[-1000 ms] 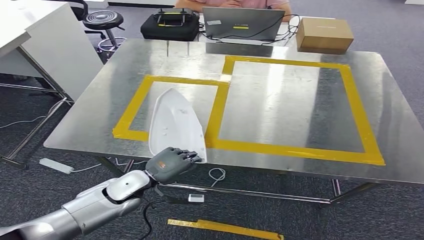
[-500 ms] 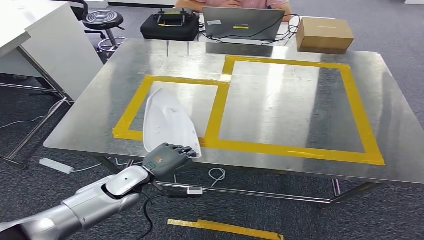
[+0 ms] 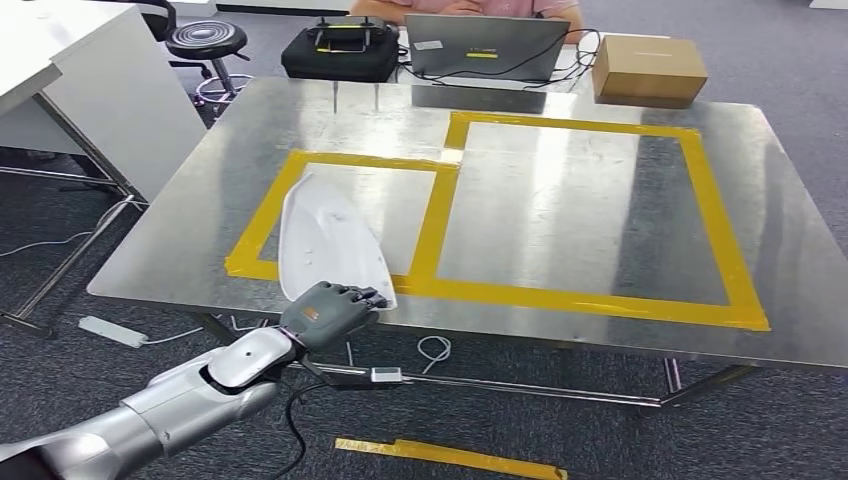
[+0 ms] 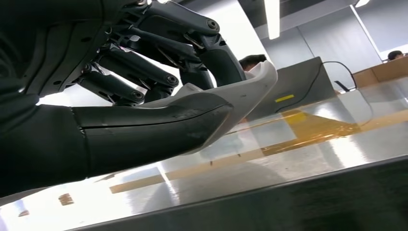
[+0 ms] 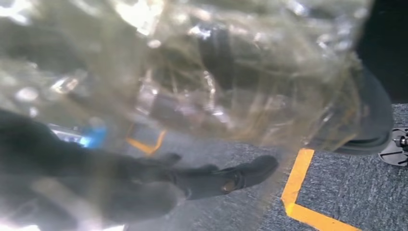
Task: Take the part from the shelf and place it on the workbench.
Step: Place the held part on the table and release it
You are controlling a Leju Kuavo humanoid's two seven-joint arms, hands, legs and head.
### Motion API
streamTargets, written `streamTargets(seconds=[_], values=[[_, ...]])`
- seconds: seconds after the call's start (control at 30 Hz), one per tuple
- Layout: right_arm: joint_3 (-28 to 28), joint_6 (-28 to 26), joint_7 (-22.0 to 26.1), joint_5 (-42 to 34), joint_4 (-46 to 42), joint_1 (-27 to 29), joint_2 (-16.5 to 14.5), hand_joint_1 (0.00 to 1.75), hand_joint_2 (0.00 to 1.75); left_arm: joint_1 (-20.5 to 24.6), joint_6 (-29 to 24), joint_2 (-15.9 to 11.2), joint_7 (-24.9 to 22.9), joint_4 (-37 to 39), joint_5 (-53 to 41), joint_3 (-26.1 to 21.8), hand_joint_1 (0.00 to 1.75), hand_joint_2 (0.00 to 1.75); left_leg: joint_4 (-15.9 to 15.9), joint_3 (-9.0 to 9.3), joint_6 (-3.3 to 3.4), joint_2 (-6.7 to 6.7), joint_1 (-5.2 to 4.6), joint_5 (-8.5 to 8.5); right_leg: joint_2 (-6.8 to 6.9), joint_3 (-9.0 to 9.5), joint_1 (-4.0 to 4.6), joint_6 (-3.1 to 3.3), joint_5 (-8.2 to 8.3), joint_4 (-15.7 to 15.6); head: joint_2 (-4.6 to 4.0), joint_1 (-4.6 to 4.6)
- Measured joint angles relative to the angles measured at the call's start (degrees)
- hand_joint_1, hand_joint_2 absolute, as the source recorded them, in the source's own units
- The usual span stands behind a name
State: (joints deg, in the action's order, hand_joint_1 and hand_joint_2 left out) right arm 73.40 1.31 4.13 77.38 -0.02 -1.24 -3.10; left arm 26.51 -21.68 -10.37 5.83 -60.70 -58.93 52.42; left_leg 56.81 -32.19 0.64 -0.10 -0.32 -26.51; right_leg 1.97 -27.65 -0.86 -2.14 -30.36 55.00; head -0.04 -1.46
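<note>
1. One white part [image 3: 330, 245], flat and smooth, broad at the near end and tapering to a rounded tip at the far end, with a raised rim along its edge.
2. Held at its near, wide end by the left hand [image 3: 330, 313]: thumb under the part, dark fingers [image 4: 144, 62] curled over its upper face in the left wrist view.
3. Hangs tilted over the near left of the metal workbench [image 3: 560, 200], across the near edge of the smaller yellow tape rectangle [image 3: 262, 215]; wide end stops just short of the bench's front edge. Cannot tell whether the far tip touches the metal.
4. Beside it, a larger yellow tape rectangle [image 3: 715, 215] sharing one side with the smaller.
5. At the far edge of the bench: an open laptop [image 3: 485, 45], a black case [image 3: 340, 50], a cardboard box [image 3: 648, 68], and a seated person [image 3: 460, 6] cut off by the frame.
6. Left of the bench, a white desk [image 3: 90, 90] and a stool [image 3: 207, 42].
7. Right hand [image 5: 159, 185]: dark, blurred behind a glare-streaked transparent cover over grey carpet with yellow floor tape [image 5: 296, 192]; cannot tell whether loose or clenched.
</note>
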Motion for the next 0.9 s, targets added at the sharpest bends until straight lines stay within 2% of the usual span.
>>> streamTargets(seconds=[0.1, 0.47, 0.6, 0.9], values=[[-0.06, 0.08, 0.00, 0.02, 0.00, 0.02, -0.03, 0.00, 0.00, -0.01, 0.05, -0.01, 0.49, 0.01, 0.04, 0.04, 0.00, 1.75, 0.00, 0.00, 0.00, 0.00, 0.00, 0.00, 0.00, 0.01, 0.00, 0.00, 0.00, 0.00, 0.00, 0.00], [-0.24, 0.55, 0.00, 0.03, 0.00, 0.07, -0.19, 0.00, 0.00, -0.08, 0.05, 0.00, 1.07, 0.35, 0.11, 0.46, 0.00, 1.75, 0.00, 0.00, 0.00, 0.00, 0.00, 0.00, 0.00, 0.01, 0.00, 0.00, 0.00, 0.00, 0.00, 0.00], [-0.44, 0.66, 0.00, 0.03, 0.00, 0.09, -0.21, 0.00, 0.00, -0.26, 0.67, 0.06, 1.08, 0.61, 0.15, 0.76, 0.00, 0.00, 0.00, 0.00, 0.00, 0.00, 0.00, 0.00, 0.00, 0.01, 0.00, 0.00, 0.00, 0.00, 0.00, 0.00], [-0.54, 0.70, 0.00, 0.03, 0.00, 0.12, -0.22, 0.00, 0.00, -0.69, -0.74, 0.40, 1.04, 1.19, 2.05, 1.32, 0.00, 0.00, 0.00, 0.00, 0.00, 0.00, 0.00, 0.00, 0.00, 0.01, 0.00, 0.00, 0.00, 0.00, 0.00, 0.00]])
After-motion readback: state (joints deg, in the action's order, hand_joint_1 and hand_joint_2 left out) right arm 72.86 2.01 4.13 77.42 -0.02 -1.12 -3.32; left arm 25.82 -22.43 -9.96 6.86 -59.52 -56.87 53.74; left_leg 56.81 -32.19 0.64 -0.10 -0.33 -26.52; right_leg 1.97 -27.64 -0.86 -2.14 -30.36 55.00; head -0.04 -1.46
